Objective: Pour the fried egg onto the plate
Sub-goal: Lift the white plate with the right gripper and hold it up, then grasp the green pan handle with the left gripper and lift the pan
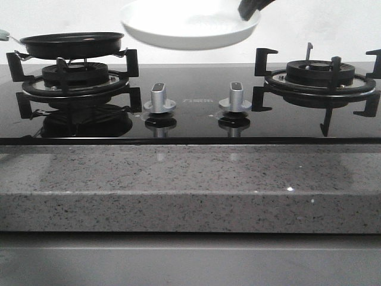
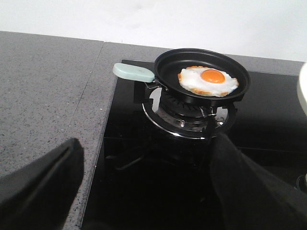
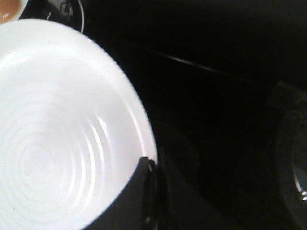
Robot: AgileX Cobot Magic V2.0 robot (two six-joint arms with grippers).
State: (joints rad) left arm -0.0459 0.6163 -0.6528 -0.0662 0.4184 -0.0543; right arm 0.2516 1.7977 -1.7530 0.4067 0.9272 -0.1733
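The fried egg (image 2: 208, 80), white with an orange yolk, lies flat in the black pan (image 2: 201, 72). The pan rests on the left burner (image 1: 74, 77), its pale green handle (image 2: 133, 73) pointing left. My left gripper (image 2: 144, 191) hangs open, short of the pan, with nothing between its fingers (image 2: 41, 184). The white plate (image 1: 190, 24) is held in the air just right of the pan, slightly tilted. My right gripper (image 1: 253, 9) is shut on the plate's right rim (image 3: 144, 148). A sliver of the egg (image 3: 7, 9) shows beyond the plate (image 3: 62, 143).
The black glass hob (image 1: 190, 119) carries two silver knobs (image 1: 159, 98) (image 1: 235, 95) and a bare right burner (image 1: 321, 74) with raised black pan supports. Speckled grey counter (image 1: 178, 185) runs along the front and to the hob's left (image 2: 43, 96).
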